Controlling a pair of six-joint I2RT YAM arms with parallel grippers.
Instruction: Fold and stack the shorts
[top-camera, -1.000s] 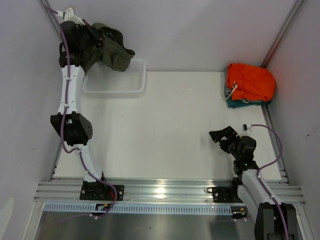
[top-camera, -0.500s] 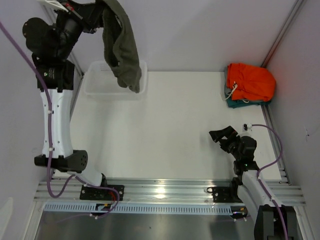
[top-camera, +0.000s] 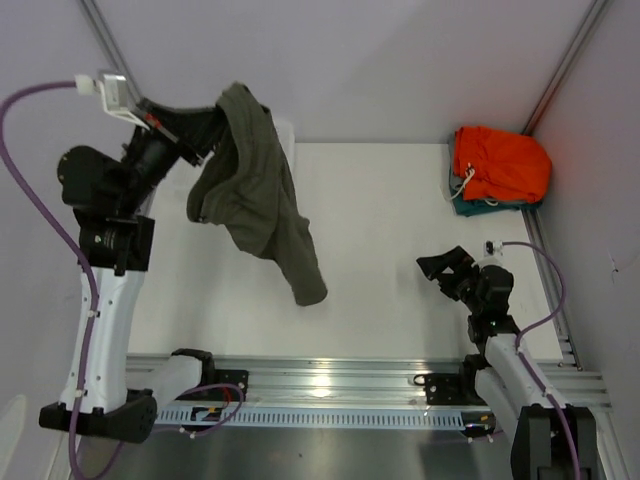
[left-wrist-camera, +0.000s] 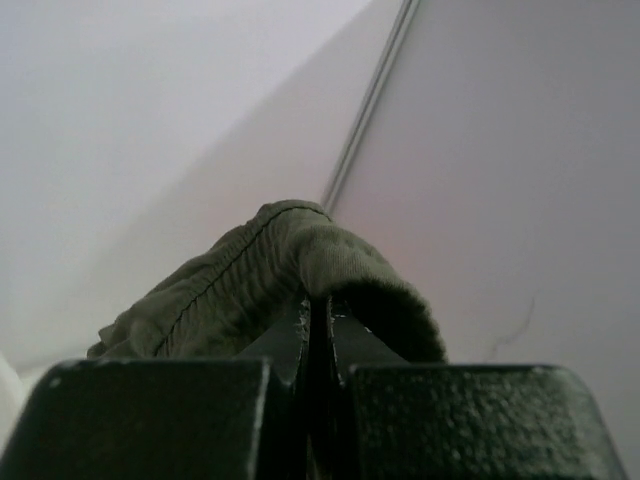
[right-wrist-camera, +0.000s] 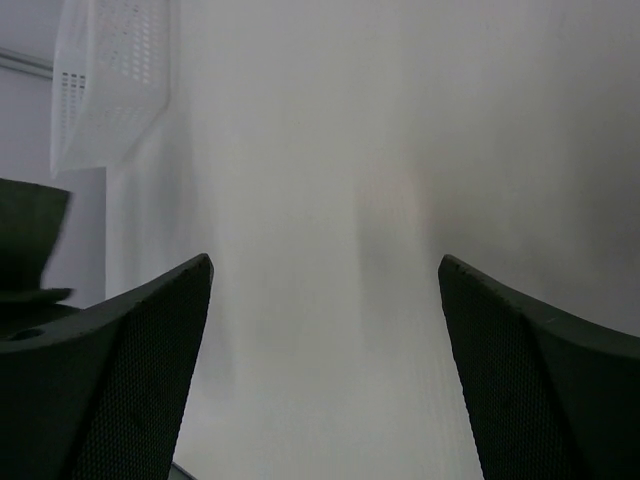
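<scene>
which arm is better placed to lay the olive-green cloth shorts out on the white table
Left. The left gripper is shut on the olive-green cloth shorts, which hang over the white table. The right gripper is open, empty and apart from the cloth.

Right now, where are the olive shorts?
Top view, left side: the shorts hang from the shut left gripper, over the left half of the table, well apart from the orange pile at far right.
</scene>
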